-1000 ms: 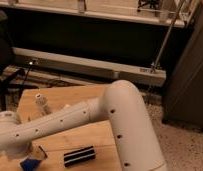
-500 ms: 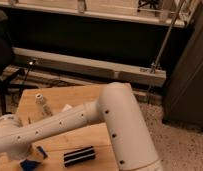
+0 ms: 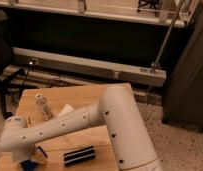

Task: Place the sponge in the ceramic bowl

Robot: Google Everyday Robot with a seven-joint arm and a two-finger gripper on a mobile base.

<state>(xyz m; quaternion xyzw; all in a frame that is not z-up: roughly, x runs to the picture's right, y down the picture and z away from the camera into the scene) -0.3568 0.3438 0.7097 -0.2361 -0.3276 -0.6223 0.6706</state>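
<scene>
The sponge (image 3: 28,164), a small bright-blue pad, lies at the near left edge of the wooden table (image 3: 90,95), partly cut off by the picture's bottom edge. My gripper (image 3: 36,154) is low over the table at the bottom left, right at the sponge's upper side. It is mostly hidden behind my white wrist (image 3: 17,137). My thick white arm (image 3: 112,117) sweeps from the lower right across the table. The ceramic bowl is hidden or out of view.
A black block with white stripes (image 3: 79,156) lies on the table just right of the gripper. A small pale bottle (image 3: 42,105) stands at the left and a white object (image 3: 66,109) peeks out behind the arm. Beyond the table stands a dark wall with a metal rail (image 3: 95,65).
The wrist and gripper have sunk a little lower over the blue sponge. The striped block and the bottle have stayed put.
</scene>
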